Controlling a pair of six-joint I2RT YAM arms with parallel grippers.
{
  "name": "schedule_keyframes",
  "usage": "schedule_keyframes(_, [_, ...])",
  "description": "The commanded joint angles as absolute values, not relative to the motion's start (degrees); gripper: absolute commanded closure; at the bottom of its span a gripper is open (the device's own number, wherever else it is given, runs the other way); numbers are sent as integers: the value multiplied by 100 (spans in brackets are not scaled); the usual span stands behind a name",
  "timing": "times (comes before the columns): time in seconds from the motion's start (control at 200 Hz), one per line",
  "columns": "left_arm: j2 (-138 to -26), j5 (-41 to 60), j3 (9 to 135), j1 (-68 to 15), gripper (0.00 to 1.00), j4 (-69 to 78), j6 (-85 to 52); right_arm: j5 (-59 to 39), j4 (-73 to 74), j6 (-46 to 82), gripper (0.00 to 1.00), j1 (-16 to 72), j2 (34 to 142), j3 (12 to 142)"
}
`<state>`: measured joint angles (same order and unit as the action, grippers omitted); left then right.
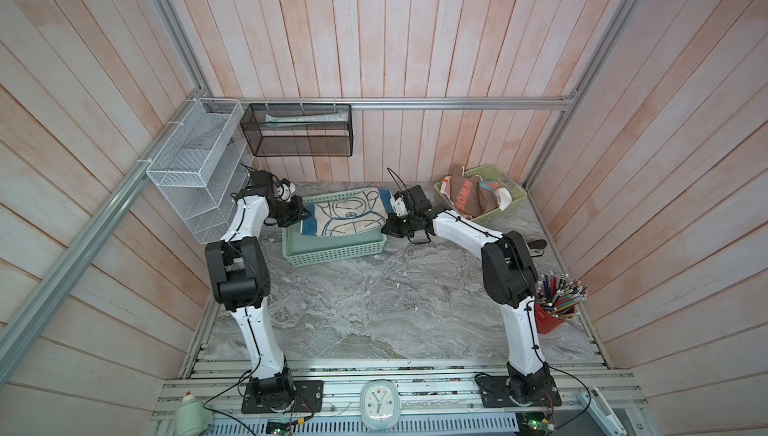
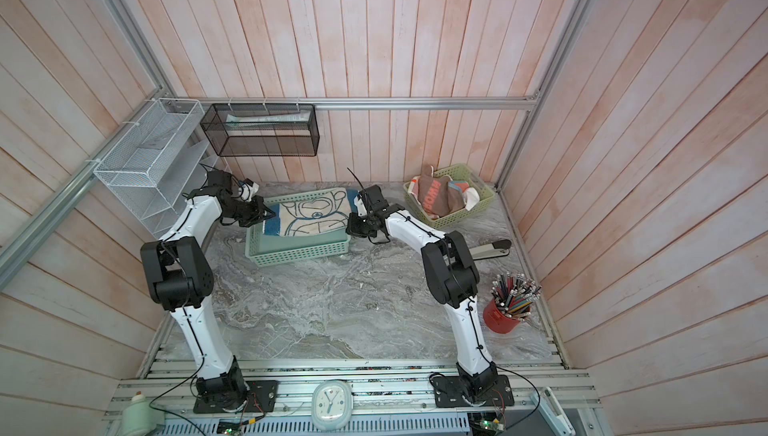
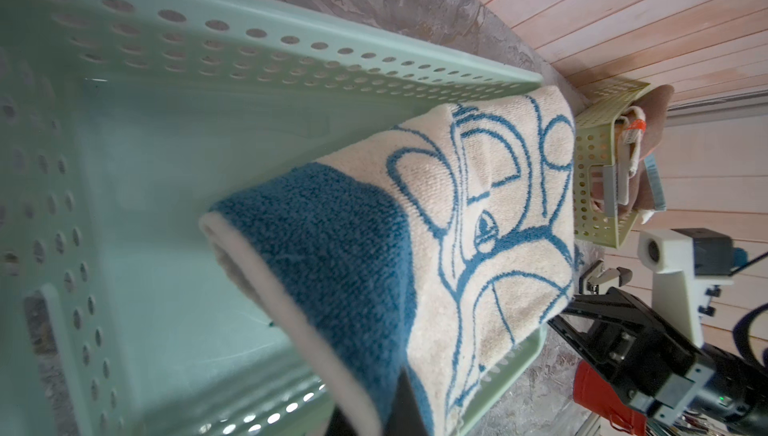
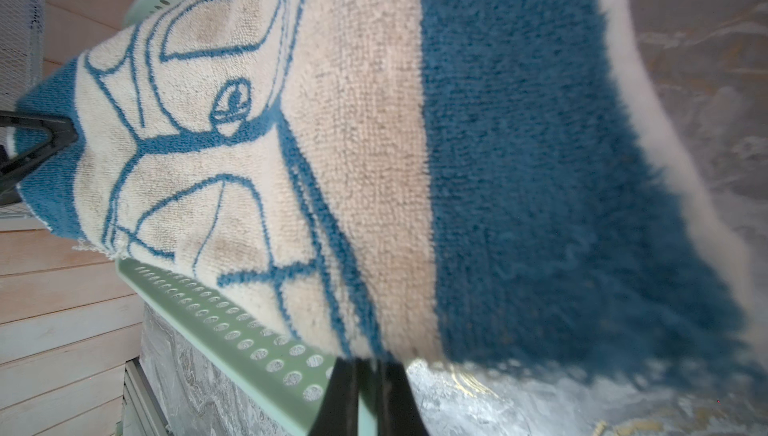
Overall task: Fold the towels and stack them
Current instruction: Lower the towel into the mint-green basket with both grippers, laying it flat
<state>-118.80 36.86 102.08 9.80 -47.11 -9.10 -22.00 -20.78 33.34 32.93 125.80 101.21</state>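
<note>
Cream terry towel with blue border and cartoon face [image 1: 345, 216], folded, stretched over mint-green perforated plastic basket [image 1: 332, 256] at back of grey marbled desk [image 1: 374, 309]. Left gripper [image 1: 306, 214] and right gripper [image 1: 385, 226] at opposite ends, jaws pinched narrow on cloth. Soft, light, limp; likely sags mid-span, best held by corners. Other towels [image 1: 467, 199] heaped in yellow-green basket [image 1: 505, 205].

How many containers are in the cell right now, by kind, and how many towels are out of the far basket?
Plastic baskets: 2, the mint basket and the yellow-green basket
Wall-hung baskets: 2, the white wire basket and the black mesh basket
Cups: 1, the red pencil cup
Towels out: 1, the cartoon towel, over the mint basket
Total containers: 5
</note>
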Motion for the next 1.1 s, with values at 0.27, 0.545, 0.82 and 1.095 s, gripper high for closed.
schedule_keyframes(0.27, [-11988,3250,9958,1099,100,-4300,-765,-1707,-2399,3103,100,3319,12813,10279])
schedule_keyframes(0.545, [-12006,3003,9949,1125,100,-4349,-747,-1696,-2426,3094,100,3331,12832,10319])
schedule_keyframes(0.82, [-11961,2772,9905,1132,100,-4440,-822,-1647,-2408,3094,100,3371,12854,10362])
schedule_keyframes(1.095, [-11947,2496,9853,1160,100,-4593,-929,-1626,-2415,3096,100,3379,12858,10371])
